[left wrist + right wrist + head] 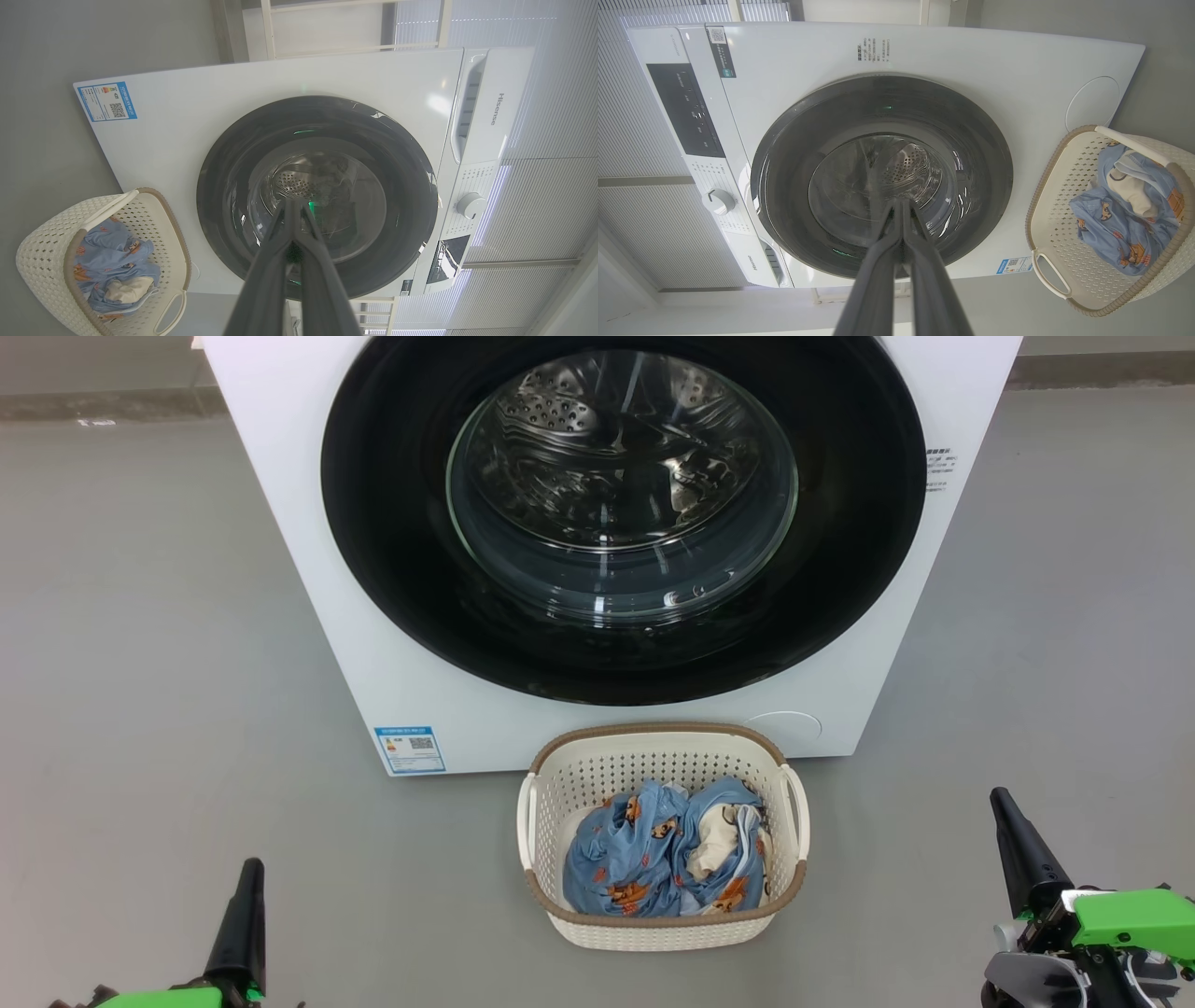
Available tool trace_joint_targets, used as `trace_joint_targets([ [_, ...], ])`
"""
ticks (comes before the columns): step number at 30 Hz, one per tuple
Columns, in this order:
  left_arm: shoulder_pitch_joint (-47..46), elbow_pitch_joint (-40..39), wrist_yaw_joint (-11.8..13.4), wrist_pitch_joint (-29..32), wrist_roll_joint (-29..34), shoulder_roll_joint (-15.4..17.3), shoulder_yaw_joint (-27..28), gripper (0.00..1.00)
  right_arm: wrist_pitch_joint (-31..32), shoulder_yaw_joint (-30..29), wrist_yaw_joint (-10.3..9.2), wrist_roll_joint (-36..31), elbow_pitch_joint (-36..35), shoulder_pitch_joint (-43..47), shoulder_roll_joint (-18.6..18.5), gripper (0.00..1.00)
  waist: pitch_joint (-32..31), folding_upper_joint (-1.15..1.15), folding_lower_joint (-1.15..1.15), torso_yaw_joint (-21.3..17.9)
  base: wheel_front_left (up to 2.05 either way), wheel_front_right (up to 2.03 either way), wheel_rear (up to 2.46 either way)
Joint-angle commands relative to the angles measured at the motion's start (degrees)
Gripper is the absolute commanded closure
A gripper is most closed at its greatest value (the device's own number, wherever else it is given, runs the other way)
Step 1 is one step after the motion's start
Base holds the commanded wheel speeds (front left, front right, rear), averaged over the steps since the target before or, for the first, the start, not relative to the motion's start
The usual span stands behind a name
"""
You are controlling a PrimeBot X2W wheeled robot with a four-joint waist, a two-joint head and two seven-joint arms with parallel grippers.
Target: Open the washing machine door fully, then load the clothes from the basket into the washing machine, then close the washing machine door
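The white washing machine (308, 569) stands ahead with its round black-rimmed door (392, 569) flush against the front, the steel drum visible through the glass bowl. On the floor right before it sits the cream basket (579, 775), holding the light blue printed clothes (644, 859). My left gripper (250, 868) rests at the lower left, shut and empty. At the lower right my right gripper (1001, 795) is also shut with nothing in it. Both wrist views show the door (219, 186) (784, 154), the basket (42, 252) (1064, 196) and closed fingertips (293, 205) (901, 204).
Grey floor (140, 663) lies open on both sides of the machine. A blue label sticker (409, 749) and a round white flap (784, 723) sit low on the front. The control panel with a knob (471, 205) is at the machine's top.
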Motion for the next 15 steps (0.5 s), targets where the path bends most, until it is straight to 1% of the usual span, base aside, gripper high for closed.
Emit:
trace_joint_targets([
  [1,-2.48,-1.06,-0.31,0.34,0.48,0.54,1.78,1.0,0.23,1.12,0.28,-0.53,-1.62,-2.51,-0.53,1.0,0.0,0.0,0.0,0.0,0.0,0.0,0.0],
  [15,-2.48,-1.06,-0.31,0.34,0.48,0.54,1.78,1.0,0.23,1.12,0.28,-0.53,-1.62,-2.51,-0.53,1.0,0.0,0.0,0.0,0.0,0.0,0.0,0.0],
])
